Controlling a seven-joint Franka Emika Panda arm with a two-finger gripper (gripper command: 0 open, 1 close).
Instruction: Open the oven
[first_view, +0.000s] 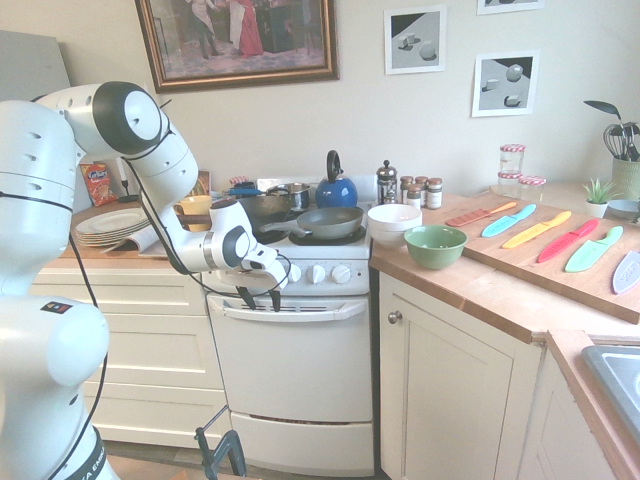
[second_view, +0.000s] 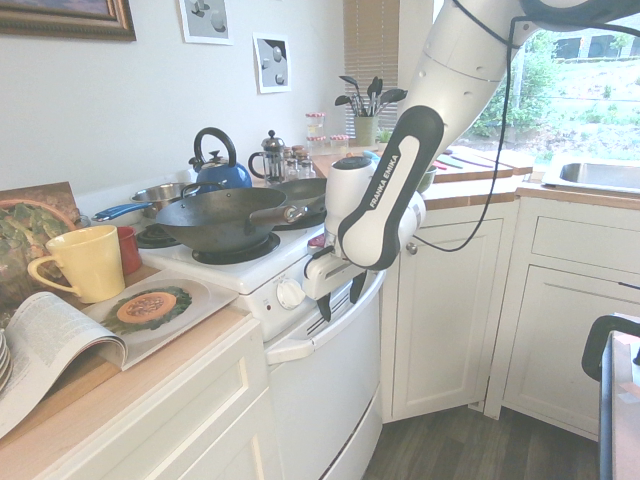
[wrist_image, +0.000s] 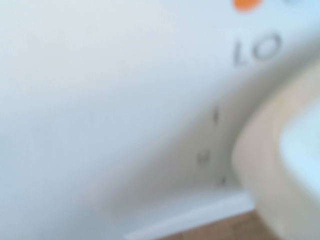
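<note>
The small white oven (first_view: 295, 375) stands between cream cabinets, its plain door shut below a row of white knobs (first_view: 317, 273). Its wide white bar handle (first_view: 310, 309) runs across the top of the door. My gripper (first_view: 260, 298) points down at the left part of this handle, and its dark fingers (first_view: 273, 299) stand apart, open, with nothing held. In the second exterior view the gripper (second_view: 340, 297) has its fingertips level with the handle (second_view: 300, 342); I cannot tell whether they touch it. The wrist view shows the blurred white oven front (wrist_image: 125, 100) with "LO" printed on it.
On the stovetop sit a dark frying pan (first_view: 325, 221), a wok (second_view: 220, 215) and a blue kettle (first_view: 336, 189). Cream cabinets (first_view: 450, 390) flank the oven. White and green bowls (first_view: 434, 245) stand on the right counter. A yellow mug (second_view: 88, 262) and an open magazine (second_view: 60, 335) lie on the other side.
</note>
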